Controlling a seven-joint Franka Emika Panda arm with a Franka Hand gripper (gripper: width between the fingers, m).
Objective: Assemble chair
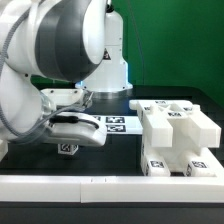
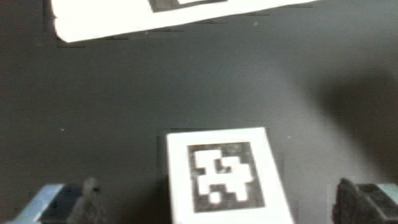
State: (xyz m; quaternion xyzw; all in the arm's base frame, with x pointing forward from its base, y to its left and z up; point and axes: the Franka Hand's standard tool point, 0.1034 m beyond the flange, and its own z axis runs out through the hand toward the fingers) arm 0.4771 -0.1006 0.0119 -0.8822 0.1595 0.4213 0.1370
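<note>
Chair [image 1: 178,135] blocks catch my eye first: a chunky white cluster of tagged slabs standing on the black bench [image 1: 120,150] at the exterior view's right, close to the white rail [image 1: 100,185] along the front. One small white part [image 1: 68,150] of the chair lies well apart from that cluster, at the exterior view's left, beneath the arm [image 1: 55,50]. On my wrist feed this small part [image 2: 222,172] shows a flat white face with one square black-and-white tag (too blurred for me to read the pattern). The pincer [image 2: 217,205] hangs low over it with its jaws spread wide and holds nothing. Each fingertip [image 2: 63,203] stands clear of the part, with bare bench showing on both sides. The marker board [image 1: 112,123] lies just behind the pincer in the exterior view. Its white edge [image 2: 160,20] shows on the wrist feed too, apart from the small part.
</note>
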